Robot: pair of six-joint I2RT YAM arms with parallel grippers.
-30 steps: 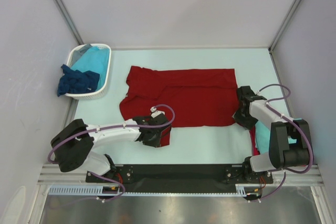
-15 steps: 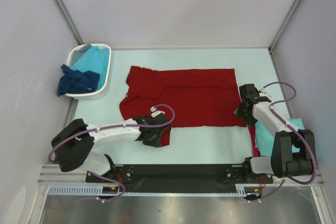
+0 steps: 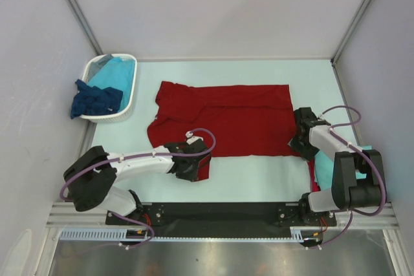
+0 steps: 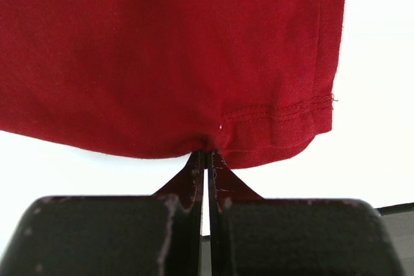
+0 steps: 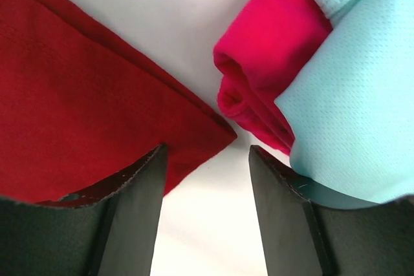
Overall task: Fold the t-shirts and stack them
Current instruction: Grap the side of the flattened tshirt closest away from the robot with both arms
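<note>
The left gripper point(image 4: 206, 159) pinches a near corner of the dark red shirt point(image 3: 226, 117). The right gripper point(image 5: 207, 153), jaws spread wide, should close squarely on the near right corner.

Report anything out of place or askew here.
The dark navy t-shirt droops over the white basket's near-left rim, half spilled out. The dark red t-shirt lies spread flat, its left end rumpled and uneven. Nothing looks damaged.

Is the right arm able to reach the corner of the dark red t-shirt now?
Probably yes. The open right gripper hangs at a corner of the dark red t-shirt; nothing lies between, and the folded shirts sit to one side.
</note>
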